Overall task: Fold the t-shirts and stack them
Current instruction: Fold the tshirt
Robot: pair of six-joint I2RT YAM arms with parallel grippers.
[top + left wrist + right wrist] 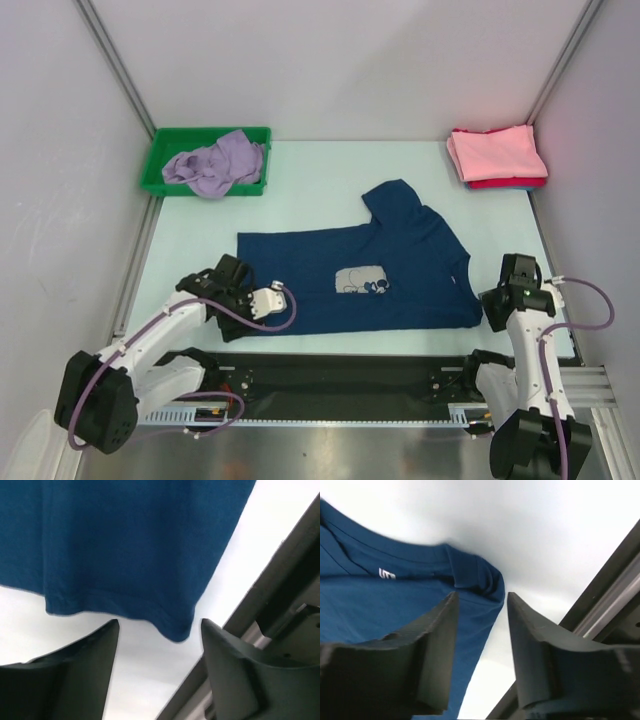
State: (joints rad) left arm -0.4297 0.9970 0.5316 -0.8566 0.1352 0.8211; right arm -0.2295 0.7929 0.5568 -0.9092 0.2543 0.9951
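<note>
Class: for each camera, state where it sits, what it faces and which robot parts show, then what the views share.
Top external: above and behind the arms, looking down on the table; left arm and right arm show.
Left wrist: on the left arm, facing the navy t-shirt at its hem corner; fingers of the open left tool show.
Right wrist: on the right arm, facing the shirt's collar end; fingers of the open right tool show.
Shared: all three show the navy t-shirt.

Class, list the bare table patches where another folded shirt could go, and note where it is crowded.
Free: the far strip between green bin and pink stack; the left side between bin and navy shirt. Crowded: the near edge, left gripper and right gripper at the shirt's corners.
</note>
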